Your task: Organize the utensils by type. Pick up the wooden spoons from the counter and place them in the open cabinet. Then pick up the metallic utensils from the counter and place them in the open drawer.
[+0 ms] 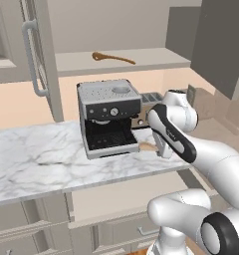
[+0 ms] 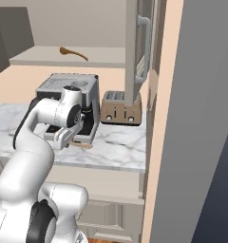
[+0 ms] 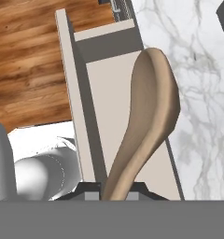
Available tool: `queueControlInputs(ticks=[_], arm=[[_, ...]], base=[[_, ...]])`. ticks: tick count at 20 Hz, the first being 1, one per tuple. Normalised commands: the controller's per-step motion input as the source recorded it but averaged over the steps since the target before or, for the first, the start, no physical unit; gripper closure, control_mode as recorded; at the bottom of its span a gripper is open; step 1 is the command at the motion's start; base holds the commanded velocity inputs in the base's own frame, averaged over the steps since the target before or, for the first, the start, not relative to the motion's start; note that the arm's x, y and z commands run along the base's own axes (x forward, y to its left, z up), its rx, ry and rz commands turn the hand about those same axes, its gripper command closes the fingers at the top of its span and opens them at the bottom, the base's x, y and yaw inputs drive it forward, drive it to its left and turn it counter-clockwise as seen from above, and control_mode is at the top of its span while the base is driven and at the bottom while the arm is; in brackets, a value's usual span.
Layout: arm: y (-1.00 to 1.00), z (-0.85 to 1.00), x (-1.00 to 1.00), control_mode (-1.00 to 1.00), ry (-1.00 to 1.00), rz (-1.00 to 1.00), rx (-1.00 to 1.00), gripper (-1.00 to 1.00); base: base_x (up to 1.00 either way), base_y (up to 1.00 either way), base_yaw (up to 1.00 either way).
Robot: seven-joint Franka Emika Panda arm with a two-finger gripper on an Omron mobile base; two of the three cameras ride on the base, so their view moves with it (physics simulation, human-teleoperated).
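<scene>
My gripper (image 1: 160, 148) (image 2: 64, 140) (image 3: 115, 190) is shut on the handle of the pale tan wooden spoon (image 1: 148, 147) (image 2: 82, 145) (image 3: 151, 112). It holds the spoon a little above the counter (image 1: 32, 159) (image 2: 120, 147), just in front of the coffee machine. In the hand view the spoon's bowl hangs over the open drawer (image 3: 109, 88) (image 1: 116, 199) (image 2: 106, 182). The longer orange-brown wooden spoon (image 1: 113, 58) (image 2: 73, 53) lies on the shelf of the open cabinet (image 1: 151, 59) (image 2: 106, 59). The metallic utensils are out of view.
A grey espresso machine (image 1: 109, 117) (image 2: 56, 88) stands on the counter beside my hand, with a toaster (image 1: 147, 101) (image 2: 120, 108) to its right. The cabinet door (image 1: 39, 55) (image 2: 139, 47) hangs open. Wooden floor (image 3: 25, 60) lies below the drawer.
</scene>
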Motion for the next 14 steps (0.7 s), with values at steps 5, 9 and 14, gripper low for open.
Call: queueControlInputs(ticks=[5,9,14], arm=[[0.00,0.00,0.00,1.00,0.00,0.00,0.00,1.00],[0.00,0.53,0.00,-1.00,-0.18,0.20,0.01,1.00],[0.00,0.68,0.05,-1.00,-0.29,0.27,0.00,1.00]], base=[[0.00,0.00,0.05],[0.00,0.00,0.00],[0.00,0.00,0.00]])
